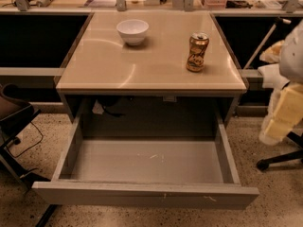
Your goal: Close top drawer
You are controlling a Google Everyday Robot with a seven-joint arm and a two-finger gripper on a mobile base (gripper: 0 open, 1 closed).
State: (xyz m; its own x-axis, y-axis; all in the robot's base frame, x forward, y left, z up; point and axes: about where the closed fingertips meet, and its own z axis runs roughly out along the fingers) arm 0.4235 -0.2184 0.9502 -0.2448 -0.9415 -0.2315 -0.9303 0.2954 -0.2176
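The top drawer (142,194) is wide, grey and pulled far out toward me under the beige tabletop (151,65). It is open and its inside is bare, with pale scuffs on the floor. Its flat handleless front has small pale scuffs at centre and right. My arm and gripper (284,115) show as white and pale yellow parts at the right edge, beside the drawer's right wall (226,150) and apart from it.
A white bowl (132,31) and a dented gold can (197,52) stand on the tabletop. A chair (14,115) with cables is at the left. A chair base with a caster (279,161) is at the right. A cluttered shelf runs along the back.
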